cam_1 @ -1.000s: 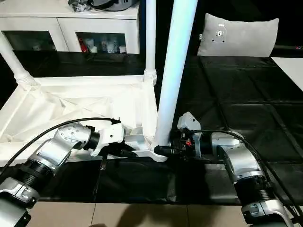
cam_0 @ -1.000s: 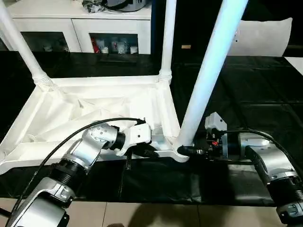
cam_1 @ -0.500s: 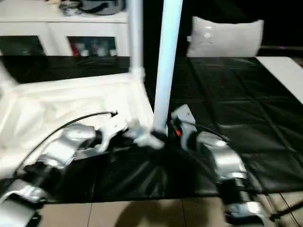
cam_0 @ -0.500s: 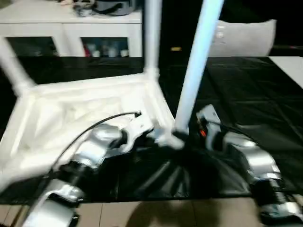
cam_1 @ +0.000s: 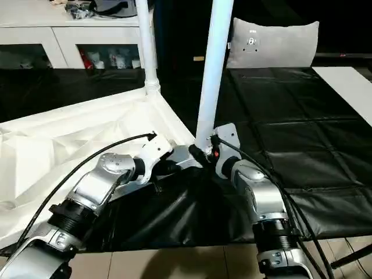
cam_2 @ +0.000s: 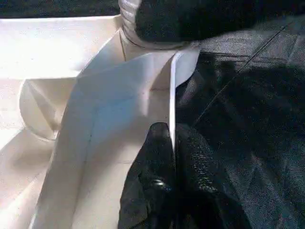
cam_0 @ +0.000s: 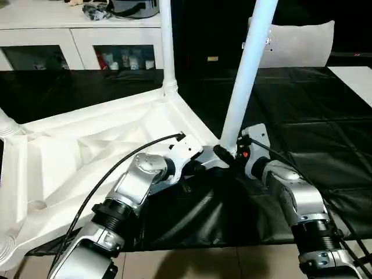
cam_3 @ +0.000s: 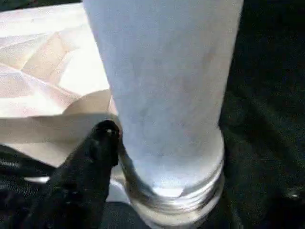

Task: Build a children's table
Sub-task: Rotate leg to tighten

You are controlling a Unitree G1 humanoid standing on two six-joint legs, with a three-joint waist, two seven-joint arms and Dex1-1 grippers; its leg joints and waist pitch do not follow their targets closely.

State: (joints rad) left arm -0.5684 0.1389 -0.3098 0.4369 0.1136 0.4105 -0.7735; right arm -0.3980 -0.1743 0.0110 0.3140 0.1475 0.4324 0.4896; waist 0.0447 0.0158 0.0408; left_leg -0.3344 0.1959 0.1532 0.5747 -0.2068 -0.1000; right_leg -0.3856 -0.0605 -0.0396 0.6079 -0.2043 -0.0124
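Upturned table top (cam_0: pixel 87 157) on black table (cam_0: pixel 325 139); leg (cam_0: pixel 247 75) upright.

the top (cam_0: pixel 87 151) lies underside up on the work table (cam_0: pixel 325 133), toward its left and near edge. three legs stand in corner sockets: one (cam_0: pixel 167 46) at the far corner, one (cam_0: pixel 247 70) at the near right corner, tilted to the right, one (cam_0: pixel 6 123) at the left edge of the head view. the left gripper (cam_2: pixel 172 157) sits on the top's near rim, just left of the near right leg. the right gripper (cam_0: pixel 224 156) is at that leg's base, from the right. a cabinet (cam_0: pixel 81 35) stands behind the work table on the left, a cushion (cam_0: pixel 299 43) behind it on the right. floor (cam_0: pixel 192 264) lies before the near edge.
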